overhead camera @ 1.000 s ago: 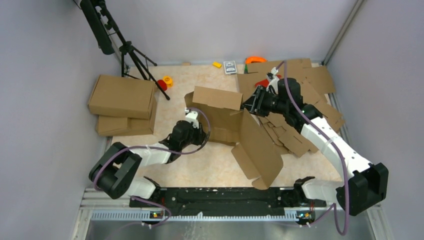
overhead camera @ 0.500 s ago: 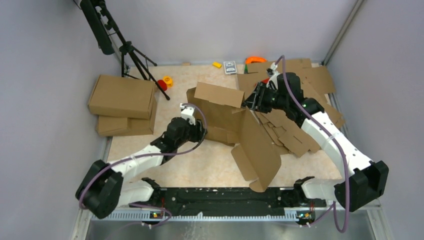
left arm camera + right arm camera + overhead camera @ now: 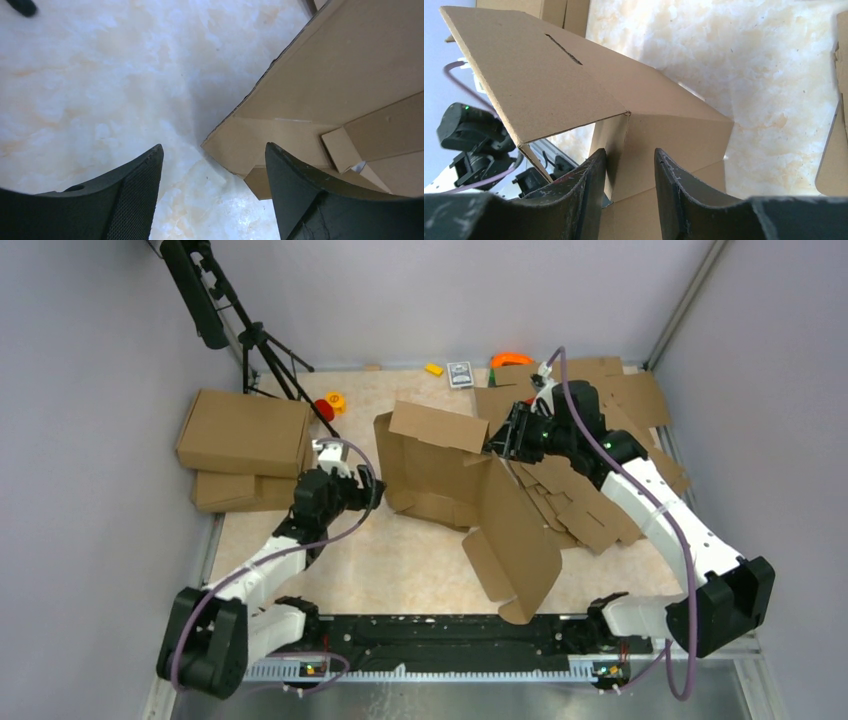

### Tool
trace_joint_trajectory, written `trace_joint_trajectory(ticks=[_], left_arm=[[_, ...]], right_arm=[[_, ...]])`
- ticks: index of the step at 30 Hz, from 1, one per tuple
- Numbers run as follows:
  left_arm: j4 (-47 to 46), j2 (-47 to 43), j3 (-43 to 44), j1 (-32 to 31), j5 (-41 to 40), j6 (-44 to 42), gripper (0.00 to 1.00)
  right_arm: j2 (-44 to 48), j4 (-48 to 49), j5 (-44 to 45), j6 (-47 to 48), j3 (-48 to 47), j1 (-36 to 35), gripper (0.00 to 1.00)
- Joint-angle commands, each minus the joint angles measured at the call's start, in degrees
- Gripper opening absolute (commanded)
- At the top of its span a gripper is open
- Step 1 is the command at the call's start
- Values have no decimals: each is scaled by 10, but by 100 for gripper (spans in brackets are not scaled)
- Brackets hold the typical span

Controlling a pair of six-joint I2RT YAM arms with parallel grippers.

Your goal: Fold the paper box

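Your left gripper (image 3: 210, 155), fingers apart, sits just left of the box (image 3: 432, 470); your right gripper (image 3: 629, 162) is part open at its right side.

the paper box (image 3: 440, 465) is plain brown corrugated cardboard, matt, with a faintly fibrous face and rough cut edges. the bench (image 3: 400, 570) has a smooth, pale cream stone-patterned top with a soft sheen. the left hand (image 3: 368, 490) has matt black fingers (image 3: 135, 200), and their inner pads are finely dimpled. the right hand (image 3: 630, 152) is the same black plastic, scuffed with pale scratches. the loose sheets (image 3: 600, 510) at the bench's far right corner and the closed boxes (image 3: 245, 430) by its left edge are the same dull brown cardboard. the arm shells (image 3: 660, 515) are glossy white plastic. the rail (image 3: 450, 670) along the near edge is bare ribbed metal.
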State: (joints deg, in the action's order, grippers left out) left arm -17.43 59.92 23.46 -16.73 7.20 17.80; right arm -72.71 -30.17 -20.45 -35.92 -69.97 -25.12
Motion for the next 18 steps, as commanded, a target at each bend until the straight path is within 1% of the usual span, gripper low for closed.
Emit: trace_joint_trajectory(ticks=[1, 5, 12, 13, 15, 18], left_arm=[[-113, 66, 1, 23, 110, -22, 76], [-159, 120, 13, 24, 162, -25, 74], [-182, 184, 41, 24, 158, -17, 62], [-192, 192, 39, 24, 159, -17, 56], [-198, 209, 40, 24, 162, -19, 41], [-200, 219, 40, 23, 168, -16, 26]], right_arm=[[-4, -10, 1, 14, -29, -6, 40], [-4, -10, -1, 14, -27, -7, 40], [-6, -4, -1, 9, -23, -9, 40], [-7, -3, -1, 8, -24, -10, 40], [-9, -4, -1, 8, -27, -12, 40], [-12, -6, 0, 7, -30, -14, 40]])
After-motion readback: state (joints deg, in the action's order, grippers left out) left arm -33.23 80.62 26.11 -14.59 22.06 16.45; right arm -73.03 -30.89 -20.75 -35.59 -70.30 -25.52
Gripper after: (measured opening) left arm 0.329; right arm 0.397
